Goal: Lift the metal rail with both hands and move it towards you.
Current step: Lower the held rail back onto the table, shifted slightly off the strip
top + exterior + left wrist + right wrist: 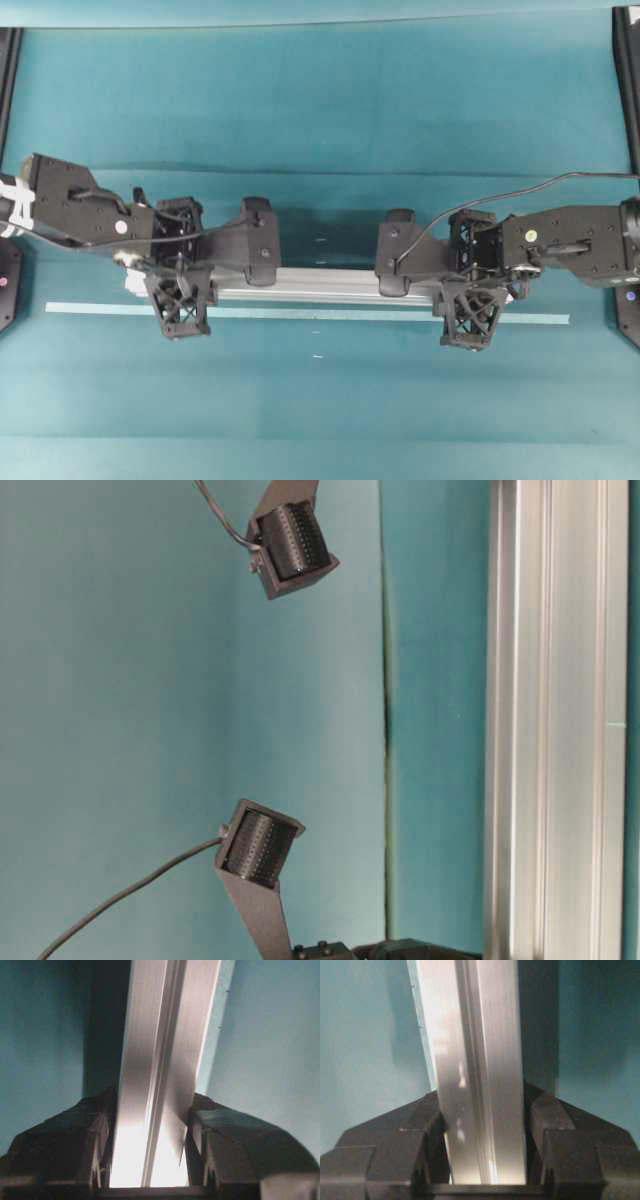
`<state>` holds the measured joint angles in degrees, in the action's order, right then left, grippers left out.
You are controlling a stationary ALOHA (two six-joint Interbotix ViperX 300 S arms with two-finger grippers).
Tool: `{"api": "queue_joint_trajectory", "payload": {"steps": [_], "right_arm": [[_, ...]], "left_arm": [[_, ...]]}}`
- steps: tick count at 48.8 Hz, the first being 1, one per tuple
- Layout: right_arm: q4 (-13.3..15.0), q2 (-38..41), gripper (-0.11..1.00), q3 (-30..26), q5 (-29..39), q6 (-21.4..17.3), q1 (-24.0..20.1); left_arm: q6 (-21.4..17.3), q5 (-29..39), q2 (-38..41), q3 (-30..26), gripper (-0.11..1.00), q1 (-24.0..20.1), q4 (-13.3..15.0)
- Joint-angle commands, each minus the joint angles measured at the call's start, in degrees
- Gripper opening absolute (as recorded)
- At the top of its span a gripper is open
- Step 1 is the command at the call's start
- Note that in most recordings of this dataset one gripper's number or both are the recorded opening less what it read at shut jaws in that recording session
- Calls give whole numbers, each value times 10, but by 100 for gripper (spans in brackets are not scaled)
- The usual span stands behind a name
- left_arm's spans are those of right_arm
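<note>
1. Left pincer (181, 283) gripped the metal rail (330, 285) near its 9 o'clock end; the overhead view showed one lattice finger (182, 305) on the 6 o'clock side of the bar and the other on the 12 o'clock side.
2. Right pincer (470, 285) gripped the same rail near its 3 o'clock end, with its lower lattice finger (468, 318) hanging past the bar's 6 o'clock edge.
3. In the left wrist view the rail (160, 1070) ran from between the two black fingers (65, 1150) toward 12 o'clock, both fingers pressed against its sides.
4. The right wrist view showed the same arrangement: rail (480, 1075) clamped between the fingers (395, 1150), grooves running lengthwise.
5. The rail lay horizontally across the middle of the teal worktop (320, 120), just at the 12 o'clock side of a thin pale-green tape strip (330, 314) and parallel to it.
6. In the table-level view the rail (555, 720) filled the 3 o'clock side as a vertical silver band; whether it rested on the worktop or hung above it could not be told.
</note>
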<state>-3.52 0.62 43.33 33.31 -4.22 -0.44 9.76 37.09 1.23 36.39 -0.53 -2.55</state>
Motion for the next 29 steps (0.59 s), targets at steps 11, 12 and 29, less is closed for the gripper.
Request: {"api": "queue_joint_trajectory", "payload": {"steps": [11,12,29], "right_arm": [[-5,6,40,-4,-21,-3,-7],[-5,6,40,-4,-21,-2,-7],[-4,8,40,1,-23,-3,-5]], "left_arm": [[43,-21,-6,-5,28,3,5],[43,-22,-6,-5,28,3,5],[48,-47,-3,-1,28,-1,5]]}}
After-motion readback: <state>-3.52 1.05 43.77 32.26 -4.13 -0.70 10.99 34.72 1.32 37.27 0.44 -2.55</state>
